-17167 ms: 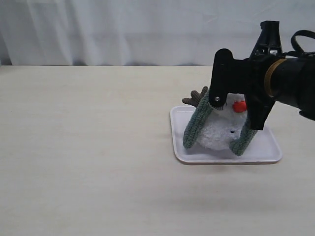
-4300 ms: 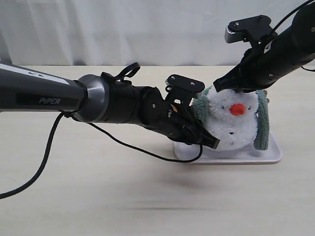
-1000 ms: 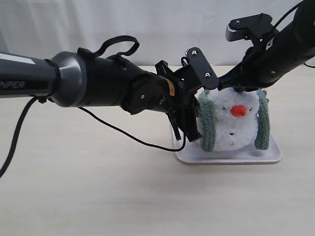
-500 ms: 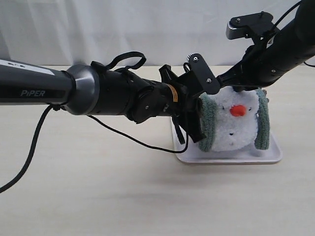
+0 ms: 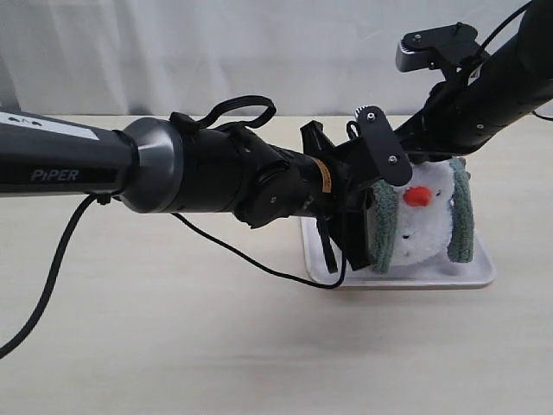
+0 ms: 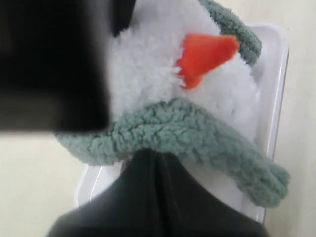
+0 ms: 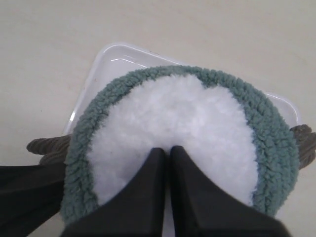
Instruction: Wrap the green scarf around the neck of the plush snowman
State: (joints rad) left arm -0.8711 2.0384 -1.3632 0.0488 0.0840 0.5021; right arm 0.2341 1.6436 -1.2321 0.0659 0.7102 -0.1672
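Reaching across from the left of the exterior view, the left gripper [image 5: 368, 237] is clenched on the scarf [image 5: 381, 226]. Its fingers pinch the hanging end on that side, just beside the snowman [image 5: 423, 232]. The snowman sits upright on a white tray [image 5: 473, 278] on the table [image 5: 173, 346], with its orange nose [image 5: 417, 196] facing the exterior camera. The scarf arcs round the back of the white fleece and hangs down both sides of the face. One end is in the left gripper and the other hangs on the far side, reaching nearly to the tray. The right gripper [image 7: 167, 154] stands over the head, jaws pressed together and tips sunk in the white fur. Whether a tuft is caught between them I cannot tell. A brown arm [image 7: 47, 146] sticks out past the scarf.
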